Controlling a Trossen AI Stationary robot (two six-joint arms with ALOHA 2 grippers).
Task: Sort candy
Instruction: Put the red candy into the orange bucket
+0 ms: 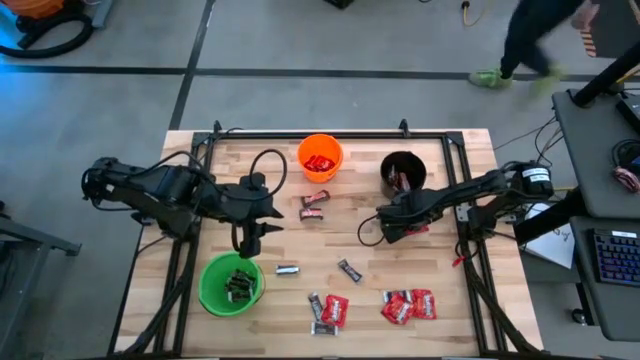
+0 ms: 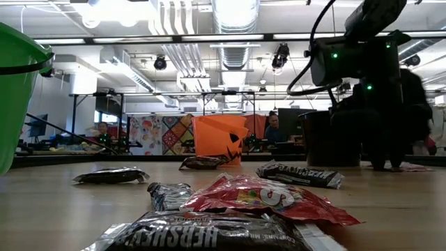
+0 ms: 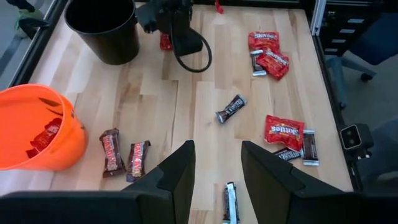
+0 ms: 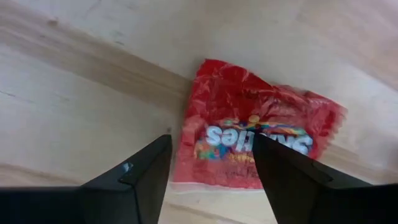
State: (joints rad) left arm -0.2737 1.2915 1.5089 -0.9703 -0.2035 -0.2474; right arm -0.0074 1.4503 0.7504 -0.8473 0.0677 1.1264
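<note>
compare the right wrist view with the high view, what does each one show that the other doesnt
Only the right wrist view shows the print on the red packet lying between the right gripper's open fingers. Only the high view shows the green cup, orange cup, black cup, the scattered candy, and the left gripper beside the green cup. Both show the wooden table and the right gripper.

Green cup (image 2: 15, 97) is cut off by the low view's left edge. Hershey's bar (image 2: 209, 233) runs past the bottom edge. Black cup (image 3: 102, 28) is clipped at the left wrist view's edge; its contents are hidden.
</note>
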